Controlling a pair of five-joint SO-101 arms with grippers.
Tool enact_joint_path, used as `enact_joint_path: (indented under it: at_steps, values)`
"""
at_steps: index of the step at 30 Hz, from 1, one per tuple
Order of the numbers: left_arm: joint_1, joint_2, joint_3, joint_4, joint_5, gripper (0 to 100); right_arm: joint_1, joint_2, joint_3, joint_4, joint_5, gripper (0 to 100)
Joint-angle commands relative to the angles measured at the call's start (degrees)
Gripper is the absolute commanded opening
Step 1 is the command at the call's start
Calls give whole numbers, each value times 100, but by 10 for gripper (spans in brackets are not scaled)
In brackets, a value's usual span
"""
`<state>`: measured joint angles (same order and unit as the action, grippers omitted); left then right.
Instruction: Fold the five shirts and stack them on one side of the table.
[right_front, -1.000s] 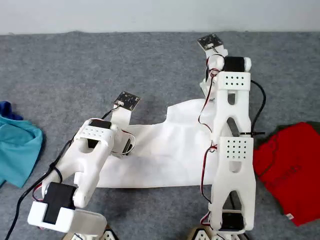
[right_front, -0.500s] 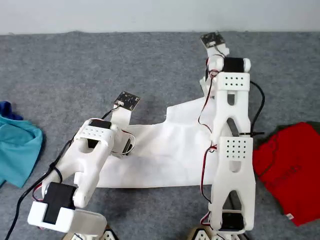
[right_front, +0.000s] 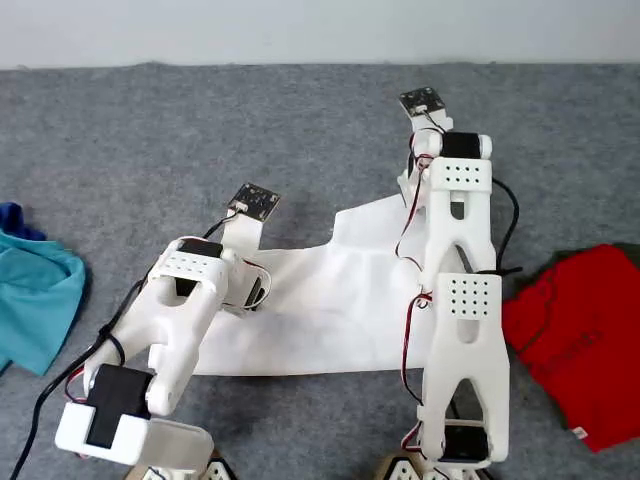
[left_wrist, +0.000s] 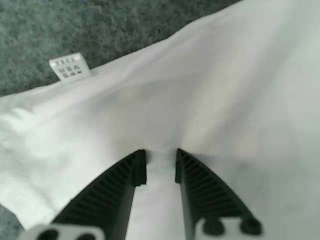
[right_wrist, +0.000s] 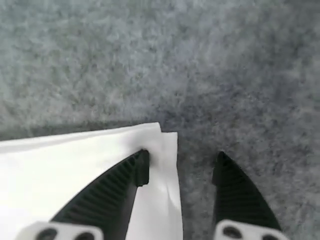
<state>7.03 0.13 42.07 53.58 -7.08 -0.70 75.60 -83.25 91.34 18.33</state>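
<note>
Left gripper (left_wrist: 159, 164) rests part open on the white shirt (right_front: 330, 310) near its left edge while the right gripper (right_wrist: 181, 160), spread wide, straddles the far corner, likely to begin a fold.

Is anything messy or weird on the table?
Yes. The white shirt in the middle is uneven, with one corner jutting out toward the far side. The teal shirt at the left edge and the red shirt on the right lie folded, each on top of another shirt.

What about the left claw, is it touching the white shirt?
Touching. The left wrist view shows the left gripper pressed into the white shirt, its fingertips apart.
</note>
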Motion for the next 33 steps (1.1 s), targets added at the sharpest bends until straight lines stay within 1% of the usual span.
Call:
enact_joint_path:
  at_steps: [1, 2, 5, 7, 19, 28, 31, 33]
  values:
    - [-9, -97, 4, -70, 53, 108, 163, -48, -105, -31, 378, 54]
    - [-9, -97, 4, -70, 53, 108, 163, -48, -105, 31, 466, 6]
    - [-9, -97, 4, -70, 53, 108, 180, -57, -105, 224, 554, 34]
    - [-9, -97, 4, -70, 53, 108, 198, -75, -114, 268, 554, 7]
    - [-9, -97, 4, -70, 53, 108, 171, -1156, -105, 1121, 536, 10]
    - [-9, -97, 4, -70, 53, 108, 119, -1508, -35, 1182, 484, 10]
    - [-9, -97, 48, -70, 53, 108, 75, -1692, 413, 1191, 246, 10]
    - [-9, -97, 57, -70, 53, 108, 13, -1947, 976, 1182, 229, 10]
